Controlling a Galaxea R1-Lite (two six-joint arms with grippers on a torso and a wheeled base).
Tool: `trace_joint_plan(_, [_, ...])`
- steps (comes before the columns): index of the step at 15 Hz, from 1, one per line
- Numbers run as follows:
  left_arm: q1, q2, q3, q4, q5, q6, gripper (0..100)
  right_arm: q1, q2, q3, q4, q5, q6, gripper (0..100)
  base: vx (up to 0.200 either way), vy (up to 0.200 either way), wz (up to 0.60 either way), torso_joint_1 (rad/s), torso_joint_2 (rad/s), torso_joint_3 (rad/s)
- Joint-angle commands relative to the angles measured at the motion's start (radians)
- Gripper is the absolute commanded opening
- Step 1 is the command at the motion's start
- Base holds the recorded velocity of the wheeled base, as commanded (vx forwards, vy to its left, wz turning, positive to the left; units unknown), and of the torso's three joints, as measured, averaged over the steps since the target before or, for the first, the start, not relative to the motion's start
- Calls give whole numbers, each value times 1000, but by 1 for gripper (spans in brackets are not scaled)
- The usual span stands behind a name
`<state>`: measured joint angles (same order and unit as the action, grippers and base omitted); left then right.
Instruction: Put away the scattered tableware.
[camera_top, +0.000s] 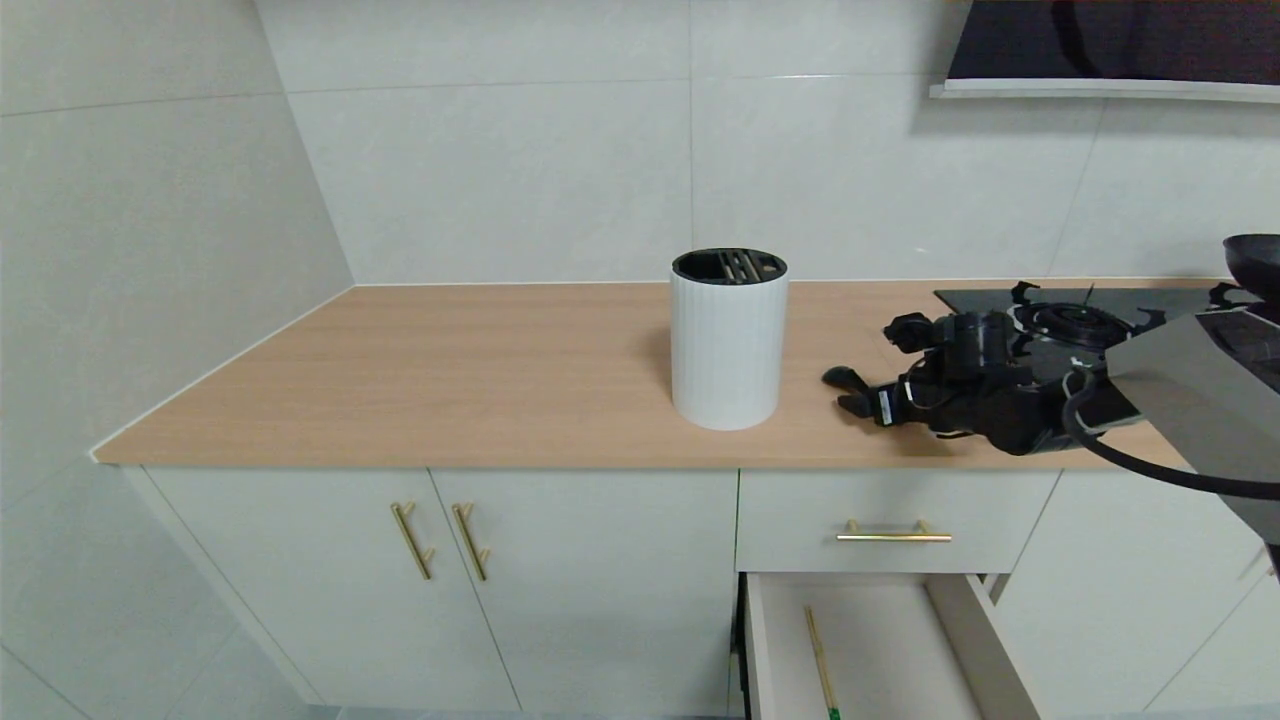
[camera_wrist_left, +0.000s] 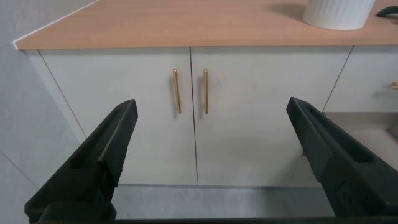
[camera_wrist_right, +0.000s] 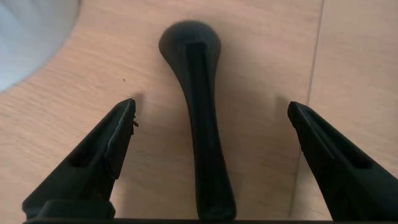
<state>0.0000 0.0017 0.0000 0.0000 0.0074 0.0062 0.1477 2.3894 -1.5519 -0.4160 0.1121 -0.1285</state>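
Open drawer (camera_top: 965, 640): nearest of all, pulled out under the counter, below the white utensil holder (camera_top: 728, 350) and a little to its right.
Chopstick (camera_top: 820, 665): a thin wooden stick with a green end, lying lengthwise on the drawer floor, down below the holder.
Shut drawer (camera_top: 893, 510): just above the open one, with a gold bar pull, below and right of the holder.
Left gripper (camera_wrist_left: 211, 106): down in front of the cabinets, lower than the holder and to its left. Its claw is spread wide with nothing between the fingers.
Cabinet doors (camera_wrist_left: 261, 106): a white pair facing that claw, below and left of the holder, with two upright gold handles (camera_wrist_left: 176, 91) side by side at the seam.
Countertop (camera_top: 450, 370): pale wood. The holder stands on it near the middle.
Right gripper (camera_wrist_right: 211, 107): low over the counter, just to the holder's right. The claw is gaping wide, one finger on each side of the black utensil handle (camera_wrist_right: 202, 124) and neither touching it, so it grips nothing.
Black utensil handle: lying flat on the wood between those fingers, its rounded end pointing towards the holder and stopping short of it. I cannot tell what kind of utensil it is.
White utensil holder: an upright ribbed cylinder with a dark slotted top.
Gas hob (camera_top: 1075, 320): set into the counter, farther right of the holder and slightly behind it.
Tiled wall (camera_top: 500, 170): pale, behind the holder.
Range hood (camera_top: 1110, 45): dark, high on the wall, above and right of the holder.
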Motion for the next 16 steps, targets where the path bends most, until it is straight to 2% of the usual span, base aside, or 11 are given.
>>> trace_joint_plan(1, [0, 1, 0, 0, 0, 0, 100, 0, 10, -2, 0, 0, 0, 100, 0, 0, 0, 0, 0, 0])
trace_joint_plan(4, [0, 1, 0, 0, 0, 0, 100, -5, 10, -2, 0, 0, -6, 100, 0, 0, 0, 0, 0, 0])
trace_joint_plan(5, [0, 1, 0, 0, 0, 0, 100, -5, 10, -2, 0, 0, -6, 0, 0, 0, 0, 0, 0, 0])
trace_joint_plan(16, [0, 1, 0, 0, 0, 0, 100, -3, -25, 10, 5, 1, 1, 0, 0, 0, 0, 0, 0, 0])
